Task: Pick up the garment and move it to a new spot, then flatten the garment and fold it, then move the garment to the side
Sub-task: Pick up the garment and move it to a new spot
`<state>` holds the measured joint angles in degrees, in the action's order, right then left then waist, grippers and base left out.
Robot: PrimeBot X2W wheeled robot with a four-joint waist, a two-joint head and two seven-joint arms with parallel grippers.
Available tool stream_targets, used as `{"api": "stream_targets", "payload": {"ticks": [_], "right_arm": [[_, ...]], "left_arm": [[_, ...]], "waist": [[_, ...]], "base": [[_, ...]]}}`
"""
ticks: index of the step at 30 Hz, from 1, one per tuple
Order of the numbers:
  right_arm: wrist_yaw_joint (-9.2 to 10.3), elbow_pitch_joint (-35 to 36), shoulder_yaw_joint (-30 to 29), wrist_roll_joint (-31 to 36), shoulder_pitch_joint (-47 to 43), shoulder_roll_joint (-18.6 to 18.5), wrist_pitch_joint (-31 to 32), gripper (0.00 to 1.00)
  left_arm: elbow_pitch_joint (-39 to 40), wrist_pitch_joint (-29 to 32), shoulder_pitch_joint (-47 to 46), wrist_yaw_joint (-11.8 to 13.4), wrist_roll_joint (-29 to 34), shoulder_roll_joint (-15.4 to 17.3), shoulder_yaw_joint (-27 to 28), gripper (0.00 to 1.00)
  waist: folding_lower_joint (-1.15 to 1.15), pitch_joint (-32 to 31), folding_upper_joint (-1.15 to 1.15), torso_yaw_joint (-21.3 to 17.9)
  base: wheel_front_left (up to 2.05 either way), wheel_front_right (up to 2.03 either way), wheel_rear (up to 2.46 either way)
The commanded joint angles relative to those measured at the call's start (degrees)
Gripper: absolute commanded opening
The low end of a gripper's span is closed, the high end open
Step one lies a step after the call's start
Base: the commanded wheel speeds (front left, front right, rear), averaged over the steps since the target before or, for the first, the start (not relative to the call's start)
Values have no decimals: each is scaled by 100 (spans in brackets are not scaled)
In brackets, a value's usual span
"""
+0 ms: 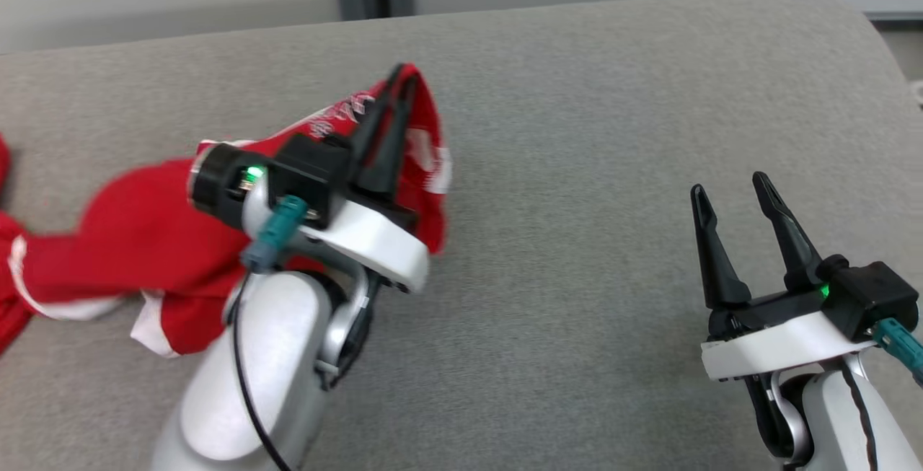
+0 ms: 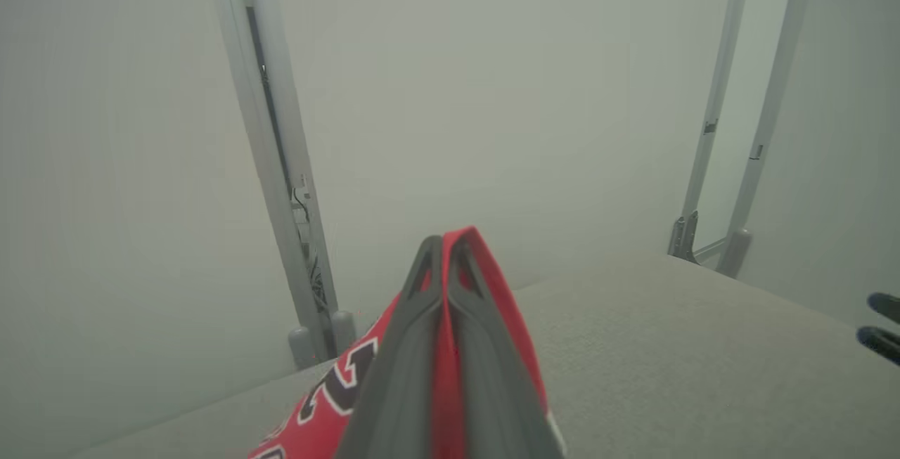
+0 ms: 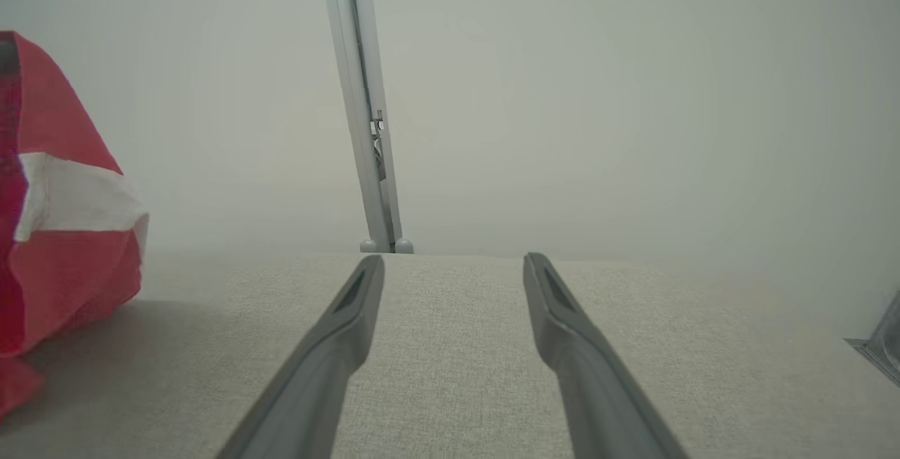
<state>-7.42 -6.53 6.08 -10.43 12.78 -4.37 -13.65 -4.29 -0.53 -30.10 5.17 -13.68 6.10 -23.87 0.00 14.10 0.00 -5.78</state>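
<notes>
Left claw (image 1: 404, 76): fingers pressed together, pinching a fold of the red garment (image 1: 137, 233) at their tips. Cloth stands in a peak at the claw. The rest trails back past its wrist and off to its left, bunched on the grey surface (image 1: 577, 96). White trim and lettering sit just below the tips.

Right claw (image 1: 728, 184): fingers spread wide, nothing between them, over bare surface. The garment is to its left, well apart.

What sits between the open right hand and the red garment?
Nothing but bare grey fabric surface, plain in the head view, between the right hand and the garment.
</notes>
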Motion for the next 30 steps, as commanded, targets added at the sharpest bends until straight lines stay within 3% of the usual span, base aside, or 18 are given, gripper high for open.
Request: {"api": "stream_targets", "payload": {"ticks": [1,12,18,24,26,30], "right_arm": [[-13,-34,-9,-48,117,-6,-67,100],[-13,-230,39,-233,282,122,-166,100],[-13,-230,9,-325,333,138,-176,100],[-13,-190,25,-408,387,137,-177,100],[-12,-186,-9,-370,424,130,-178,100],[-12,-202,-109,-255,415,131,-178,100]], "left_arm": [[-80,17,-74,-68,-12,-59,-162,0],[-474,49,-792,-193,-186,-286,-1098,0],[-1018,217,-755,-244,-367,-298,-1448,0],[-1681,78,-585,-344,-647,-307,-1763,2],[-1752,-65,-519,-372,-774,-308,-1886,100],[-1740,-343,-399,-347,-924,-302,-2089,100]], "waist": [[0,206,0,-396],[0,784,0,-1480],[0,958,0,-1580],[0,985,0,-1353],[0,931,0,-1217],[0,767,0,-914]], "base": [[0,0,0],[0,0,0],[0,0,0],[0,0,0],[0,0,0],[0,0,0]]}}
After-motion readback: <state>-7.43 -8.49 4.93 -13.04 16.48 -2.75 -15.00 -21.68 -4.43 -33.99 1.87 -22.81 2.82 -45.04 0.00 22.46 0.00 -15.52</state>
